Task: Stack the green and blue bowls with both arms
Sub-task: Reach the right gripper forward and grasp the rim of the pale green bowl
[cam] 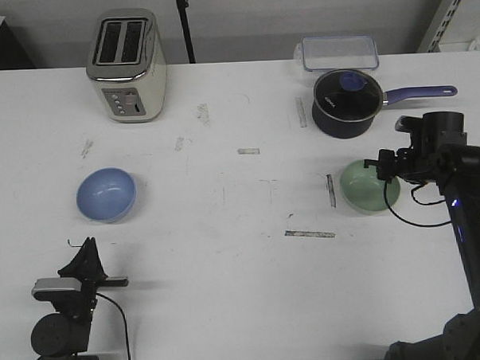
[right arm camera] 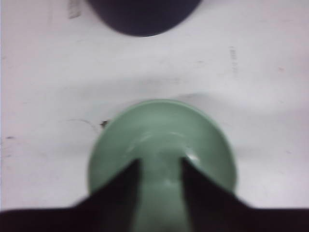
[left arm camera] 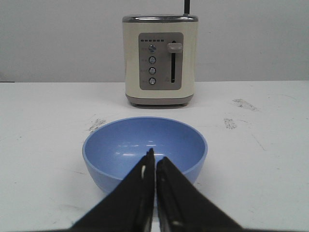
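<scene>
The light blue bowl [cam: 106,194] sits upright on the left of the white table [cam: 243,251]. My left gripper [cam: 87,246] rests well short of it, near the front edge. In the left wrist view its fingers [left arm camera: 155,158] are pressed together on nothing, with the blue bowl [left arm camera: 145,140] just beyond the tips. The pale green bowl [cam: 361,187] stands on the right. My right gripper [cam: 381,171] hovers over its right side. In the blurred right wrist view the right gripper [right arm camera: 161,164] is open above the green bowl [right arm camera: 159,125], both fingers over its inside.
A cream toaster [cam: 127,65] stands at the back left, in line with the blue bowl. A dark navy saucepan [cam: 347,103] with a glass lid and long handle sits just behind the green bowl, and a clear plastic container [cam: 340,52] lies behind it.
</scene>
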You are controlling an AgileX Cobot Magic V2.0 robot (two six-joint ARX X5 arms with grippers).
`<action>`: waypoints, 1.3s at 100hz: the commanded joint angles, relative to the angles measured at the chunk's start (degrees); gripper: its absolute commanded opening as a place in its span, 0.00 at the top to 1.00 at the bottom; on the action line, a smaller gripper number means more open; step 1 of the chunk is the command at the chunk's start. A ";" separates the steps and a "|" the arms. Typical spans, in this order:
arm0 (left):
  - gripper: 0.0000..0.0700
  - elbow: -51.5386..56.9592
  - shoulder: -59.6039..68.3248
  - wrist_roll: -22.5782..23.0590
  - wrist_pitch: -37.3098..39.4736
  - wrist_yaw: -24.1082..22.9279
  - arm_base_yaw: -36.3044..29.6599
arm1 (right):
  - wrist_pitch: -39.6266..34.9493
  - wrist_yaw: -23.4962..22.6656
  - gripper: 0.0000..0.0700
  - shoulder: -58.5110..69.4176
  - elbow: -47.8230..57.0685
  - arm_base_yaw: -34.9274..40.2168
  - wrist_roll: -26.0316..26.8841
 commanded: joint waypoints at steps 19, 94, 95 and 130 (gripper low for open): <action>1.00 -1.25 -0.11 0.13 0.68 0.04 0.04 | -1.62 -0.20 0.21 1.38 0.79 -4.31 0.68; 1.00 -1.25 -0.11 0.13 0.68 0.04 0.04 | 13.29 -0.22 0.76 4.96 -13.90 -5.05 0.57; 1.00 -1.25 -0.11 0.13 0.68 0.04 0.04 | 13.29 -0.22 0.77 5.09 -13.90 -4.98 0.57; 1.00 -1.25 -0.11 0.13 0.66 0.04 0.04 | 12.44 -0.20 0.99 4.96 -12.70 -4.44 0.94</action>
